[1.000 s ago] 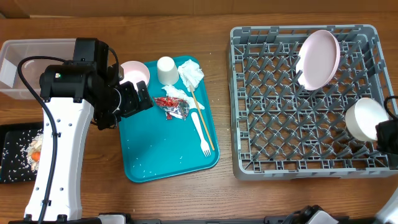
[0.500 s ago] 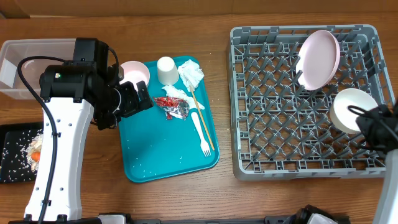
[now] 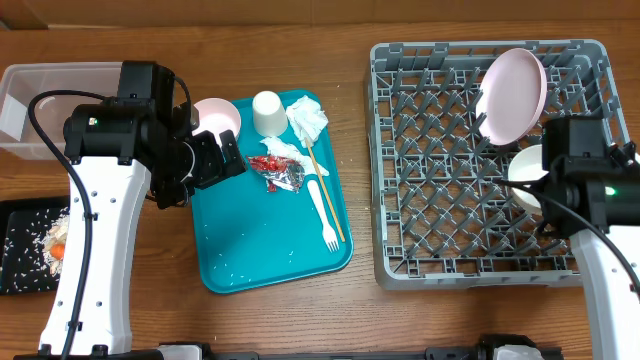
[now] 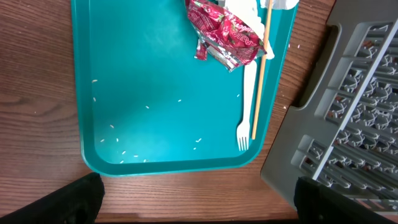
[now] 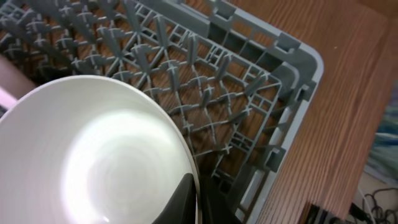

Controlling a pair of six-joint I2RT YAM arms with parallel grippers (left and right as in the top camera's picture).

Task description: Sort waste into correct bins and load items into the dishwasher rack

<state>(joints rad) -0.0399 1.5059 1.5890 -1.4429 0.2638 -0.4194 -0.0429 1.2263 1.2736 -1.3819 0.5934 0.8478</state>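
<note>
My right gripper (image 5: pixel 198 186) is shut on the rim of a small white bowl (image 5: pixel 93 155), holding it over the right side of the grey dishwasher rack (image 3: pixel 440 200), just below the leaning pink plate (image 3: pixel 513 95). In the overhead view the arm hides much of that bowl (image 3: pixel 522 168). My left gripper (image 3: pixel 215 158) hangs open and empty over the teal tray (image 3: pixel 260 250). On that tray lie a second bowl (image 3: pixel 218 117), a cup (image 3: pixel 267 112), napkins (image 3: pixel 307 120), the foil wrapper (image 4: pixel 224 34), a fork (image 4: pixel 247 106) and a chopstick.
A clear tub (image 3: pixel 40 100) stands at the far left. Below it lies the black tray (image 3: pixel 20 275) with rice and a carrot piece (image 3: pixel 58 250). Loose rice grains (image 4: pixel 124 152) dot the teal tray. Bare wood separates the tray from the rack.
My right arm has carried the bowl leftward from the rack's right edge to over the rack, below the plate. The left arm has not moved.
</note>
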